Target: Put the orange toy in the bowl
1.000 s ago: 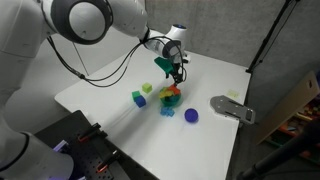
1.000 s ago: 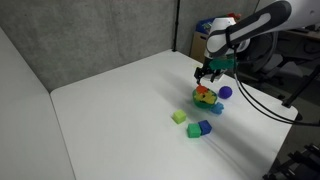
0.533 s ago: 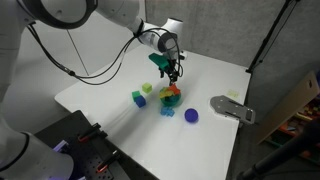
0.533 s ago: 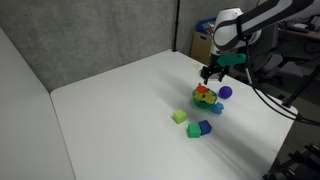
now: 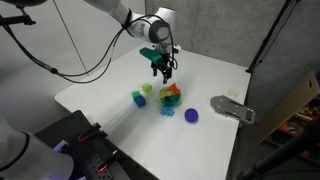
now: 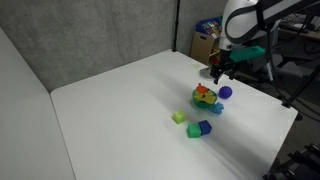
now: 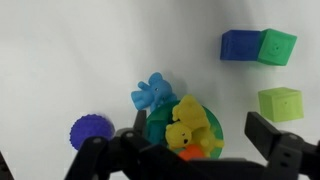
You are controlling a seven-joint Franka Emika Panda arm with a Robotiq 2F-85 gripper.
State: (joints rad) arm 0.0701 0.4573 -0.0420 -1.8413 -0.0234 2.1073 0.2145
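The green bowl (image 7: 154, 128) holds a yellow bear (image 7: 186, 122) and the orange toy (image 7: 193, 152), which lies against the bear at the bowl's far rim. In both exterior views the bowl (image 5: 170, 98) (image 6: 206, 98) sits mid-table with orange showing on top (image 5: 169, 92). My gripper (image 5: 163, 68) (image 6: 218, 73) hangs open and empty well above the bowl. In the wrist view its two dark fingers stand wide apart on either side of the bowl, the gripper (image 7: 200, 125) centred over it.
A light-blue elephant toy (image 7: 153, 93) touches the bowl's rim. A dark blue spiky ball (image 7: 88, 131) (image 5: 191, 115) lies beside it. Blue (image 7: 238, 45), green (image 7: 277, 46) and yellow-green (image 7: 280, 103) blocks lie apart. A grey flat metal object (image 5: 232, 107) sits near the table edge.
My gripper has risen up and away from the bowl, open. The orange toy stays in the bowl; nothing else has moved.
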